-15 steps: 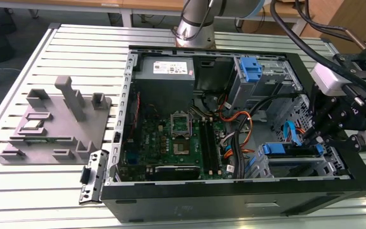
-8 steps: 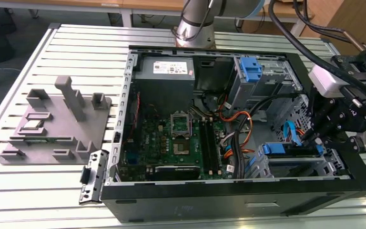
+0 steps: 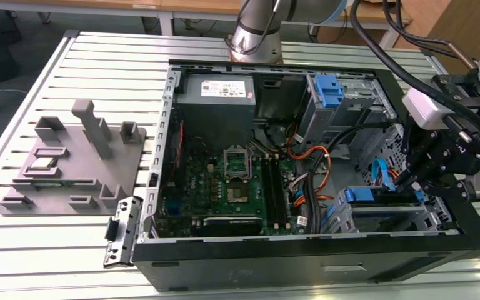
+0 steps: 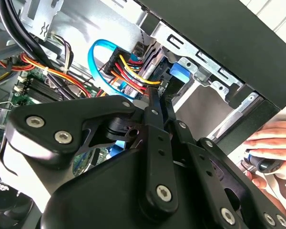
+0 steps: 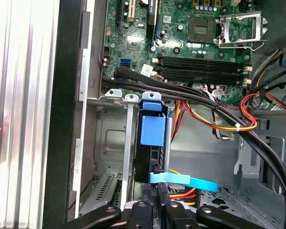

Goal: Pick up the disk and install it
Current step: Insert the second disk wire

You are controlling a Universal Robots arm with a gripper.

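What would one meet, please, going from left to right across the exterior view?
Grey fixture block → detached side bracket → motherboard → blue-railed disk in the case's drive bay → gripper.

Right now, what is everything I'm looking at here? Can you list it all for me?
Computer case: one, black, open, on the slatted table.
Motherboard: one, green, on the case floor.
Power-supply box: one, grey, far end of the case.
Disk: one, blue-railed, in the bay at the exterior view's right.
Blue latch: one, upper bay.
Fixture: one, grey, beside the case.
Person's hand: at the case's outside.
Claw: one, black, at the disk, fingers together.
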